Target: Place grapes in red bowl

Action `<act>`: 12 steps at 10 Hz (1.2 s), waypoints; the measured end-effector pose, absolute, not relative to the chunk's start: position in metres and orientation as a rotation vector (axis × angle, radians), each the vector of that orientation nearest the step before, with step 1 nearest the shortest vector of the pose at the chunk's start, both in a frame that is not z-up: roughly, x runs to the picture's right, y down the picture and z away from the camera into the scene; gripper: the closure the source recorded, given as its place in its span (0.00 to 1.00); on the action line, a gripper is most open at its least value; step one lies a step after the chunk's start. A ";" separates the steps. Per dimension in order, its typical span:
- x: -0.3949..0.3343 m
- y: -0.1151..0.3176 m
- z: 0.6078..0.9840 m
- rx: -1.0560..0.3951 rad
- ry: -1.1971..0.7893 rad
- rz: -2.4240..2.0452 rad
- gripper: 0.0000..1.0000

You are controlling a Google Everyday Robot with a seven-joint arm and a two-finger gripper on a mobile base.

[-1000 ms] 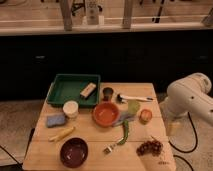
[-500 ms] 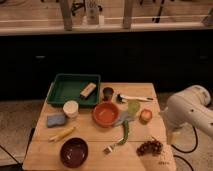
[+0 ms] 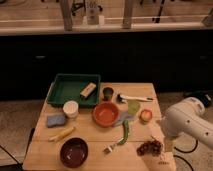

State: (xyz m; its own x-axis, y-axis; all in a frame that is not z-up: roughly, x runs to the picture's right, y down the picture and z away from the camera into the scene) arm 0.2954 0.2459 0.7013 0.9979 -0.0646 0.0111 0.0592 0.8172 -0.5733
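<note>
The grapes (image 3: 150,148) lie loose at the near right corner of the worktop (image 3: 90,137). Over the last second the gripper (image 3: 160,139) has dropped from higher on the right to just above and beside them, with its jaws spread wide and holding nothing. The reach looks nearly done, and the grasp is not yet begun. Farther in, past a green pod-like strip (image 3: 125,132), the red bowl (image 3: 106,114) waits well apart from the grapes. The green tray (image 3: 75,89) sits behind it.
</note>
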 end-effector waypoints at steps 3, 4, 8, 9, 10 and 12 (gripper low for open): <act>0.295 0.270 0.718 -0.623 -0.010 -0.068 0.20; 0.294 0.275 0.721 -0.626 -0.015 -0.068 0.20; 0.294 0.290 0.730 -0.638 -0.031 -0.068 0.20; 0.293 0.296 0.735 -0.641 -0.035 -0.071 0.20; 0.294 0.299 0.737 -0.643 -0.038 -0.072 0.20; 0.294 0.306 0.741 -0.648 -0.043 -0.072 0.20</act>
State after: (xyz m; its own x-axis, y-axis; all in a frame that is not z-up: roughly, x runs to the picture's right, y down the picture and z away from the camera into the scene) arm 0.2938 0.3058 0.7405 0.9966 -0.0534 0.0628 0.0805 0.7946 -0.6017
